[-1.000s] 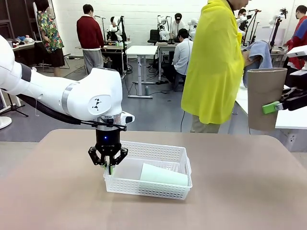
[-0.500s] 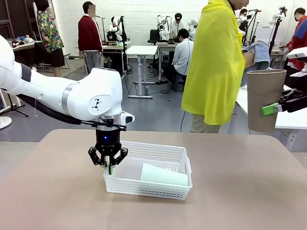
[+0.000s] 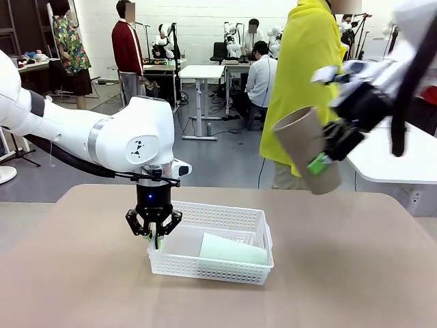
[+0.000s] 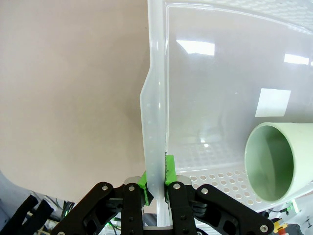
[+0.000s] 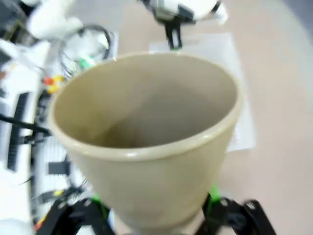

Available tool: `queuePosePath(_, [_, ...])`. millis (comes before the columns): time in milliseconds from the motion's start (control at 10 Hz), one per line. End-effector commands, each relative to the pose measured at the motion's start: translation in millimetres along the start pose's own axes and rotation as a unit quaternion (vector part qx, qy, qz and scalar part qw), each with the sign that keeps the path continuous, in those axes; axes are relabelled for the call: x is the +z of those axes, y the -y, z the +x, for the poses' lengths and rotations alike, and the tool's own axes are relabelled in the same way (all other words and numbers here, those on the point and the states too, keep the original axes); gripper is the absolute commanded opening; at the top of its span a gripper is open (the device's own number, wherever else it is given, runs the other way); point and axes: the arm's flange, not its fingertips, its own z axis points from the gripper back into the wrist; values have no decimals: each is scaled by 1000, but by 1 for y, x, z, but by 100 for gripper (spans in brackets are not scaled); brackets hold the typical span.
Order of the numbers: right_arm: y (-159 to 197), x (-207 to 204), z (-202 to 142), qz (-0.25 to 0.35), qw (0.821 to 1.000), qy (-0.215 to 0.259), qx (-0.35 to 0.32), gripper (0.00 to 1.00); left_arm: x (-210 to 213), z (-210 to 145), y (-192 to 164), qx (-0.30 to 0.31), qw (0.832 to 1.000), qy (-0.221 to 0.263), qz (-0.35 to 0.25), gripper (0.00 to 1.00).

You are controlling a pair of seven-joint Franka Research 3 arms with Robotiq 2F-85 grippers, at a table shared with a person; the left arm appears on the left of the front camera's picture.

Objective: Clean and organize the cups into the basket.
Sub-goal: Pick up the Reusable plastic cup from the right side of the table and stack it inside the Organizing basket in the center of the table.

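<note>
White lattice plastic marks out the basket, sitting at lower centre of the front view on the tan table. A mint cup lies on its side in the basket's right part. The left gripper points straight down at the basket's left short rim, fingers drawn in on it. At upper right the right gripper holds a brown cup in the air, tilted with its mouth toward upper left, in front of a person in yellow.

From the left wrist, the left gripper at bottom centre pinches the basket's wall between its green pads. The mint cup lies at lower right, its open mouth facing the camera.

From the right wrist, in a blurred picture, the brown cup sits in the centre with its mouth toward the camera. The right gripper presses on either side of its base at the bottom edge.
</note>
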Motion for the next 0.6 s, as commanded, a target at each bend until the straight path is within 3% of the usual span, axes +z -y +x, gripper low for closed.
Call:
queuePosePath(0, [38,-21,22,28,994,-98,-28,83,2,1,-1,1,1000,4,1,0])
queuePosePath(300, [70,-88,67,12,981,-192,-36,83,2,1,-1,1,1000,4,1,0])
queuePosePath(500, [85,-123,87,13,975,-222,-27,83,2,1,-1,1,1000,4,1,0])
